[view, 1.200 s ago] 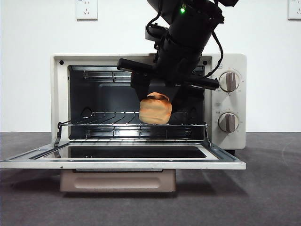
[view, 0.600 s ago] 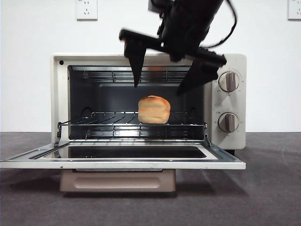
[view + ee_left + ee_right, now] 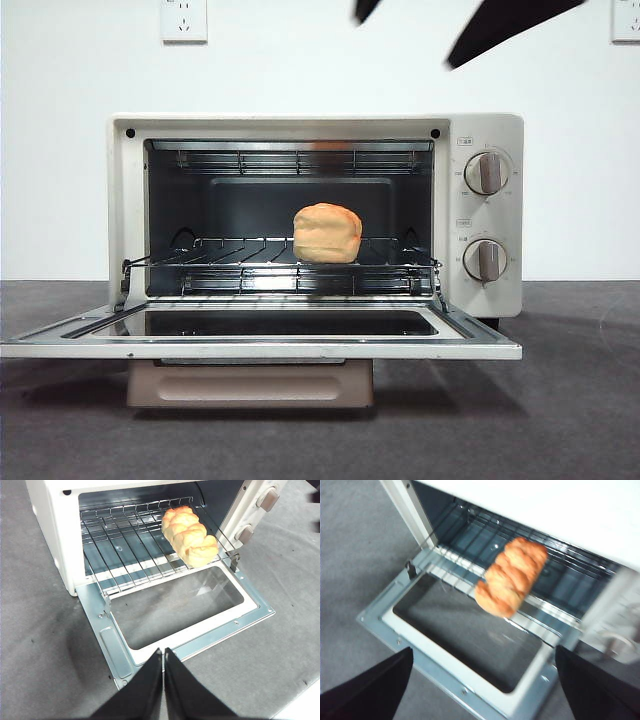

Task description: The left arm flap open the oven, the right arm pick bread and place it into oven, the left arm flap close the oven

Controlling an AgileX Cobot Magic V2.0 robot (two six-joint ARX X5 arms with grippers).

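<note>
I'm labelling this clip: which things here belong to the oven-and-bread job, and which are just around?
Job: oven, door down; bread on the wire rack; left gripper, shut; right gripper, open.
Around: wall sockets; grey table.

The oven (image 3: 315, 215) is cream-white with two round knobs; its glass door (image 3: 260, 335) lies folded down flat. The golden-orange bread (image 3: 327, 233) rests on the wire rack (image 3: 240, 262), toward the knob side.
</note>
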